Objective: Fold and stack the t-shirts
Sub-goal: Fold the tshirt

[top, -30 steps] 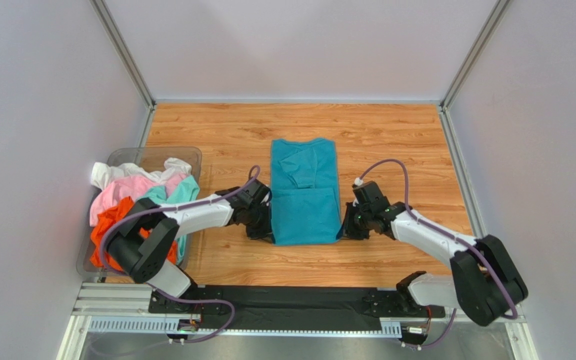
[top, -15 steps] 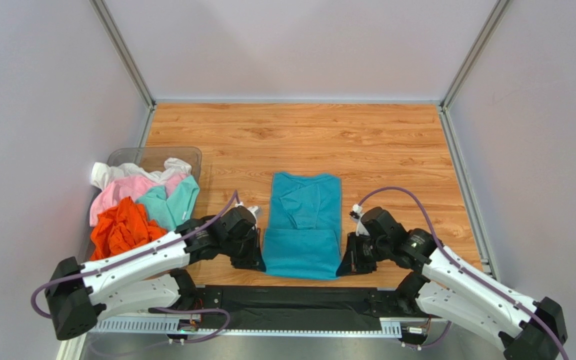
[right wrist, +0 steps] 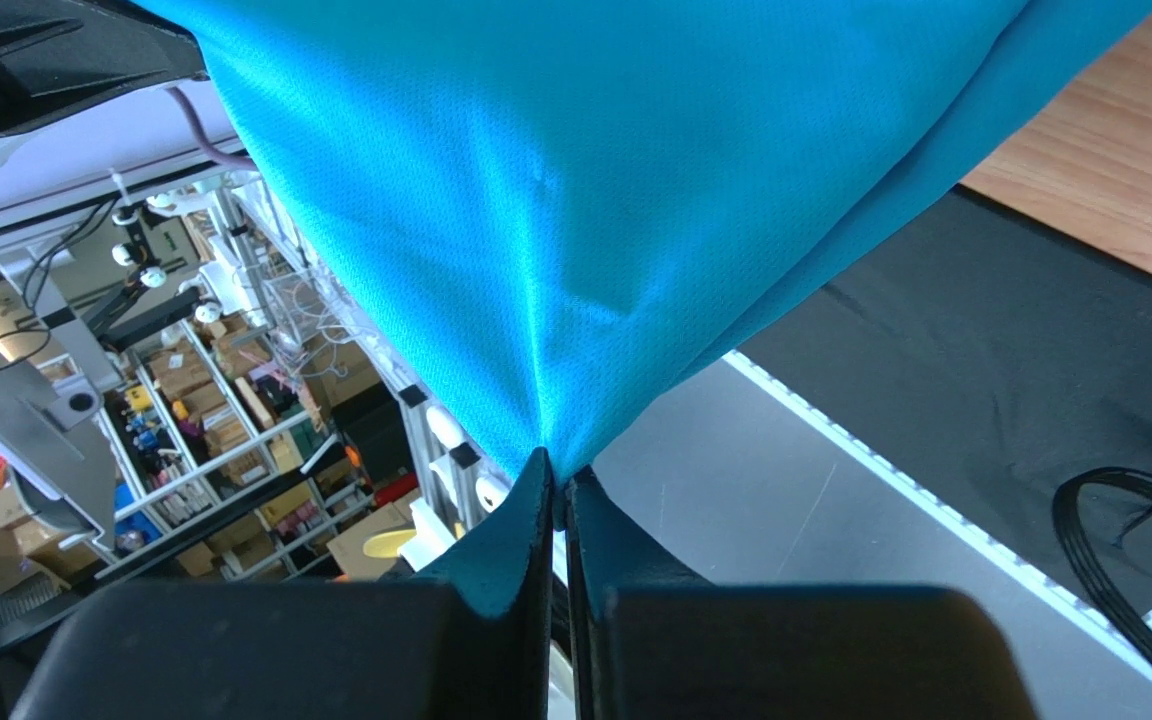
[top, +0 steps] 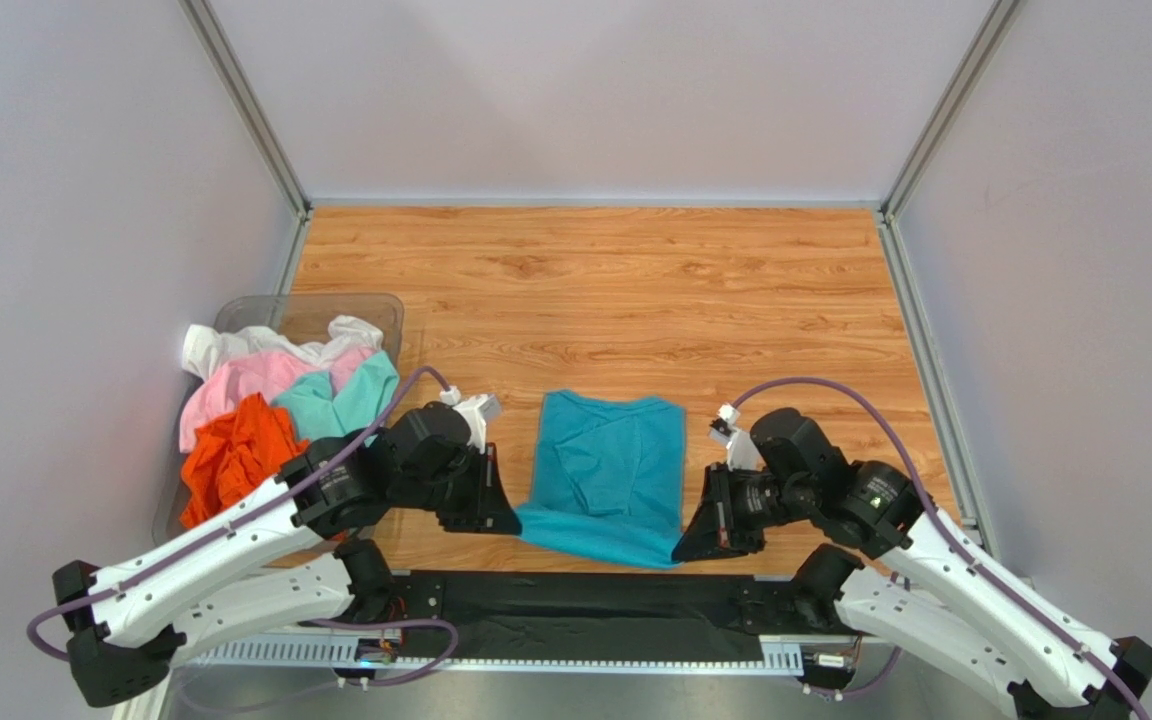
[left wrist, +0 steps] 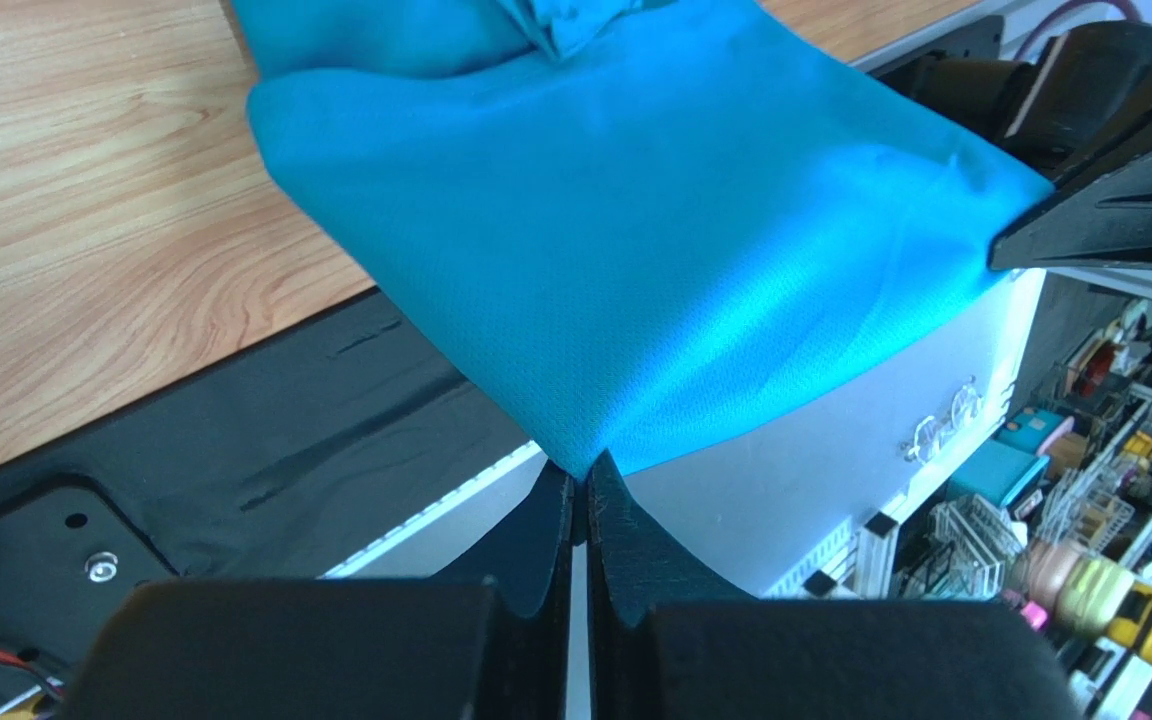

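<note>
The teal t-shirt (top: 608, 468) lies narrowed, sleeves turned in, near the front edge of the wooden worktop (top: 612, 270). Its collar end rests flat and its near hem is raised off the wood. The left hand (left wrist: 582, 483) is pressed together on one hem corner and the right hand (right wrist: 558, 468) on the other, with the cloth stretched between them. To fold cleanly, both hands should probably travel level and together toward the collar, hem taut, letting go only once the edges align. The other shirts (top: 259, 405) sit heaped in the clear bin (top: 279, 305) at left.

Clear bin (top: 297, 305) at wood table's (top: 612, 278) L edge; blk mat (top: 582, 603) along near edge.
</note>
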You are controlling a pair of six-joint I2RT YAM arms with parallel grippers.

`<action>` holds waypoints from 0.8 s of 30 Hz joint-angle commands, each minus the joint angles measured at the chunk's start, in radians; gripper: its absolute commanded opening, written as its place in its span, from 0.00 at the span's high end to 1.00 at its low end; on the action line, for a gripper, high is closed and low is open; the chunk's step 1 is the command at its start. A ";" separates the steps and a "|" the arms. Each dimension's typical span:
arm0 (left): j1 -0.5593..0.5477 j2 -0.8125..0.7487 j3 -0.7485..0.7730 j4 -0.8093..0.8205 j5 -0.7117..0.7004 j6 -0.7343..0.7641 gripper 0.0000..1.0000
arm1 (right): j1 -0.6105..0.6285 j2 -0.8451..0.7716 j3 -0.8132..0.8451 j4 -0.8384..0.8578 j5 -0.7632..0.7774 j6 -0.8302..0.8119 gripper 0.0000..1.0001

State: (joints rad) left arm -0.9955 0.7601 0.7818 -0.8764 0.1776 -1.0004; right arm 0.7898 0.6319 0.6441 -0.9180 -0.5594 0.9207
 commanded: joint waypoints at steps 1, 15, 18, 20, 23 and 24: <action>-0.003 0.010 0.074 -0.068 -0.004 0.011 0.97 | 0.005 0.002 0.065 -0.044 -0.056 0.043 1.00; 0.101 0.191 0.143 0.125 0.031 0.144 1.00 | -0.017 0.086 0.164 -0.048 0.213 0.018 1.00; 0.121 0.205 0.152 0.186 0.042 0.160 1.00 | -0.023 0.072 0.175 -0.047 0.254 0.012 1.00; 0.124 0.206 0.151 0.234 0.051 0.180 1.00 | -0.029 0.063 0.172 -0.044 0.282 0.014 1.00; 0.141 0.222 0.146 0.261 0.069 0.189 1.00 | -0.049 0.054 0.190 -0.039 0.305 0.004 1.00; 0.156 0.234 0.148 0.260 0.069 0.190 1.00 | -0.047 0.054 0.196 -0.035 0.315 -0.003 1.00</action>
State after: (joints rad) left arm -0.8639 0.9752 0.9115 -0.6964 0.2096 -0.8497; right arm 0.7532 0.6987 0.7872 -0.9699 -0.3077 0.9382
